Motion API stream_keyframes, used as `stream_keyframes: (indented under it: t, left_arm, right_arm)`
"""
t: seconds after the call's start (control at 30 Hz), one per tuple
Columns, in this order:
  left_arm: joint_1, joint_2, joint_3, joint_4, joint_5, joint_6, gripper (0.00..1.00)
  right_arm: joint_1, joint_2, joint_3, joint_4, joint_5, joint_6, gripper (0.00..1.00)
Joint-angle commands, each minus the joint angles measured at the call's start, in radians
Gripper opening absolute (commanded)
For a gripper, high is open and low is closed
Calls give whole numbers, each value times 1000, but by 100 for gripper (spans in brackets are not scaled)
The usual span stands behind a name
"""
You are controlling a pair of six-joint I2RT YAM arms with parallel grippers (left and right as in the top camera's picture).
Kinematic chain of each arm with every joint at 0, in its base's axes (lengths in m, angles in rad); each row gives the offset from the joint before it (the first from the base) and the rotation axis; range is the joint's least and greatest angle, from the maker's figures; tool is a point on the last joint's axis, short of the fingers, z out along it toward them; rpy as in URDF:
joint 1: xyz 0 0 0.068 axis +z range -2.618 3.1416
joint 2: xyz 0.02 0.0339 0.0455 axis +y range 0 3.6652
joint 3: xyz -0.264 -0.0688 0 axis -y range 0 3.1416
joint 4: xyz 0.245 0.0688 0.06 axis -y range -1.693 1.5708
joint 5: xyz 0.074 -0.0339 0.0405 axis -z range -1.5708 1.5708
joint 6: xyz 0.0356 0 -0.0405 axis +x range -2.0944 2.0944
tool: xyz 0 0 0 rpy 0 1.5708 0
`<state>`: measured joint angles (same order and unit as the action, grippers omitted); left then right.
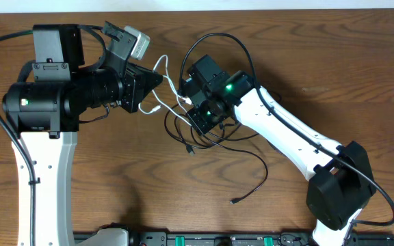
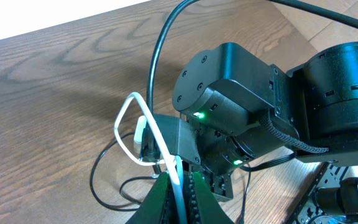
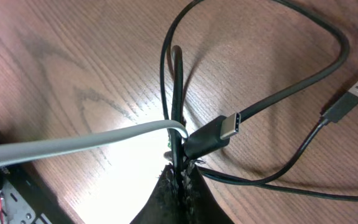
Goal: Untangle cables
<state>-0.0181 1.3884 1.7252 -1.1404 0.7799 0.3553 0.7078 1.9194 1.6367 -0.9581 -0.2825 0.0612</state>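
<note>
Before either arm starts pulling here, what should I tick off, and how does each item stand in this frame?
1. Left gripper has the white cable: ok, fingers shut with it running between them.
2. Right gripper has a black cable: ok, fingers shut at its lower end.
3. Right fingers pinch only that one cord: cannot tell; the white cable crosses right at the tips.
4. White cable free of the black ones: not ok, it hooks around the black cable beside the USB-C plug.
5. Flat USB plug loose: ok, it lies on the table, apart from the fingers.
</note>
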Motion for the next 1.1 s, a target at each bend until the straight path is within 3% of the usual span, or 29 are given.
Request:
stream_keyframes:
  t: [0.0, 0.57, 1.07]
  left_arm:
    - [-1, -10, 22, 5, 20, 10, 7]
    - [-1, 1, 22, 2, -14, 10, 7]
    - [-1, 85, 20, 2, -59, 17, 7]
  right_arm:
    - [-24, -23, 5, 1, 31, 2, 1]
    - [-220, -262, 65, -2, 78, -7, 1]
    - [-294, -433, 175, -124, 301, -33, 1]
